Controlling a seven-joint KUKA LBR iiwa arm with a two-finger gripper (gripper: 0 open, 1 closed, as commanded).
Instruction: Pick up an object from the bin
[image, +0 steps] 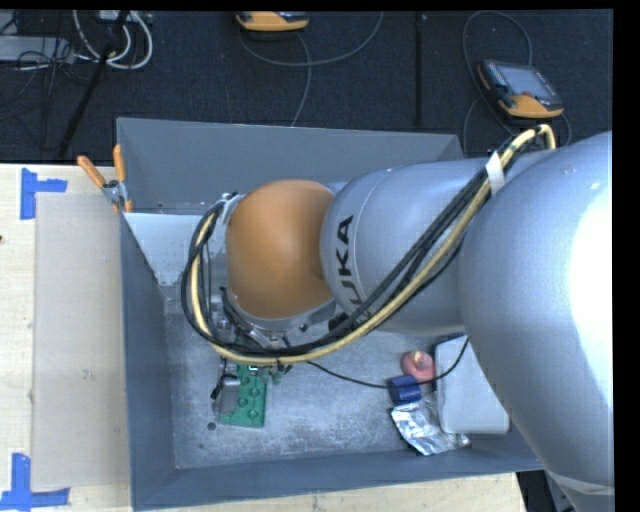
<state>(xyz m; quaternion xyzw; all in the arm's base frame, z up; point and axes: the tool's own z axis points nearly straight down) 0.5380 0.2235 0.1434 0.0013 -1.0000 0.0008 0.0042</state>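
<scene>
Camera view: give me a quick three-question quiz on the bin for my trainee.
1. True or false: the tool is over the green studded block at the lower left of the bin.
2. Which lies nearest the crumpled foil? A) the small blue piece B) the green studded block C) a yellow ball
3. Fill in: the arm's wrist cover is ___ in colour.

Key: 1 true; 2 A; 3 orange.
</scene>
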